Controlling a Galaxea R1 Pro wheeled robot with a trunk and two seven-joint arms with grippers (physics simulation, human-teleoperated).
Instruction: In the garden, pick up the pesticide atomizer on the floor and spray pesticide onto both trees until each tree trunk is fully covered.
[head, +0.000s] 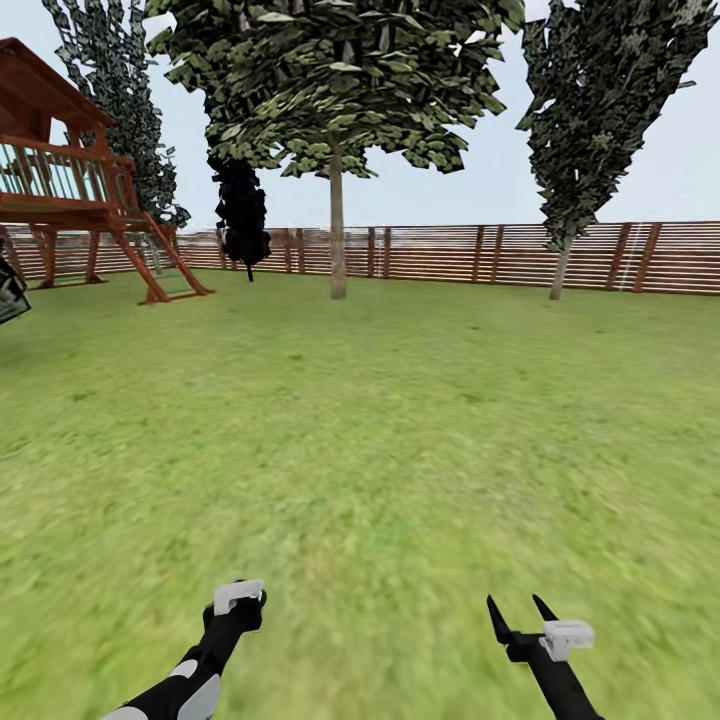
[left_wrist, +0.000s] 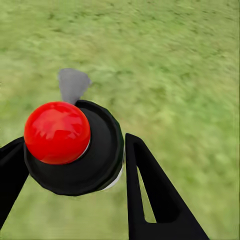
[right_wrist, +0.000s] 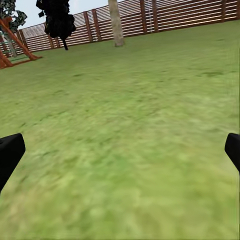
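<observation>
The pesticide atomizer (left_wrist: 97, 160) shows from above in the left wrist view as a black round body with a red ball on top and a grey nozzle pointing away. My left gripper (left_wrist: 70, 145) is shut on it, low over the grass floor (head: 380, 440). In the head view the left gripper (head: 238, 605) is at the bottom left, and my right gripper (head: 520, 612) stands open and holds nothing at the bottom right. Two trees stand far ahead by the fence, one trunk (head: 337, 240) in the middle and one trunk (head: 559, 272) to the right.
A brown slat fence (head: 450, 252) closes the lawn's far side. A wooden play tower with a ladder (head: 70, 190) stands at the far left. A thin near-black tree (head: 243, 215) is left of the middle trunk. Wide lawn lies between me and the trees.
</observation>
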